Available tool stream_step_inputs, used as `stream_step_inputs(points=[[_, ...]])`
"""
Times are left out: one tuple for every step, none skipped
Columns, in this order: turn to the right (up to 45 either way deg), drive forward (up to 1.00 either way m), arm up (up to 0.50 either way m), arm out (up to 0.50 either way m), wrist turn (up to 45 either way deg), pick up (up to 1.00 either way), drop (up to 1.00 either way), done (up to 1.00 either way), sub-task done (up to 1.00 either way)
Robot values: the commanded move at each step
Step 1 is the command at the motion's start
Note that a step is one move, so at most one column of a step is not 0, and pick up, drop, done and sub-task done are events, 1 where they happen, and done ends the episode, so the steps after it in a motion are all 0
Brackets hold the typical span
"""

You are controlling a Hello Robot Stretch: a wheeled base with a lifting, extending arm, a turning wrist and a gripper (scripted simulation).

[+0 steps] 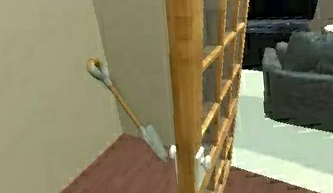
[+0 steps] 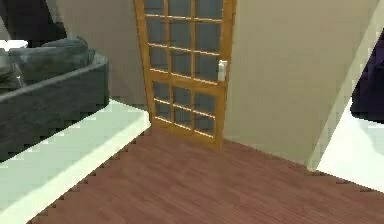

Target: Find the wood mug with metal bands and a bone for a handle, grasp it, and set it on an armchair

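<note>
mug is not found yet, and i cannot tell where it is or how the gripper's jaws stand, so next the robot should roll past the door point(image 2: 185, 70) toward the couch point(image 1: 314, 82) to look.

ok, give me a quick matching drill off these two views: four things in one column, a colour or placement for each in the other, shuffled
Things
1. shovel
2. door
3. upholstered seat
4. floor

Descriptions
A. dark grey
B. reddish-brown boards
C. leaning against the beige wall
D. light wood frame with glass panes

Pairs: 1-C, 2-D, 3-A, 4-B
</note>
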Motion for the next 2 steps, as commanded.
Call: stream_step_inputs(points=[[45.0, 0.00, 0.00, 0.00, 0.0, 0.00, 0.00, 0.00, 0.00], [45.0, 0.00, 0.00, 0.00, 0.0, 0.00, 0.00, 0.00, 0.00]])
